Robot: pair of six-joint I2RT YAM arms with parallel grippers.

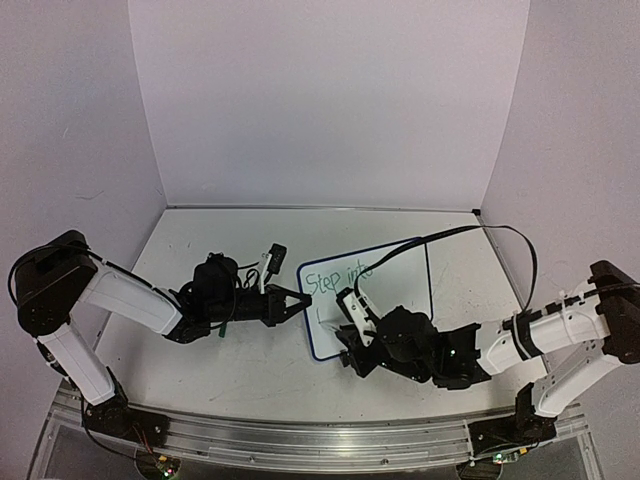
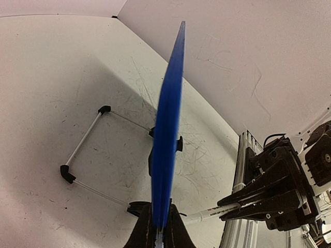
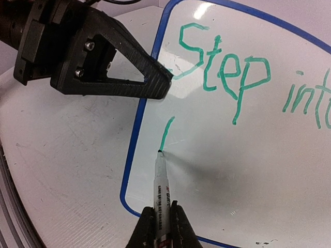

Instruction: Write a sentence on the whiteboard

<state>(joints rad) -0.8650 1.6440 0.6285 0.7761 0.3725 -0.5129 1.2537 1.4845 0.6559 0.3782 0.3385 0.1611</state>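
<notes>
Two robot arms work on a small whiteboard propped up between them. The right gripper is clamped on a green marker, whose long axis runs straight out ahead of the fingers. The marker tip touches the board at the foot of a short green stroke, just ahead of this gripper. Further ahead, above that stroke, the sentence reads "Step into", slanting down to the right in the right wrist view.

The left gripper sits ahead and to the left of the marker tip, its jaws closed on the board's blue rim to steady it. In its own wrist view the board shows edge-on between the fingers.

A second line looks barely begun. The coming strokes would need to travel rightward from the tip, across the bare board under "Step" and away from the left gripper. The right arm is the one placed to write.
</notes>
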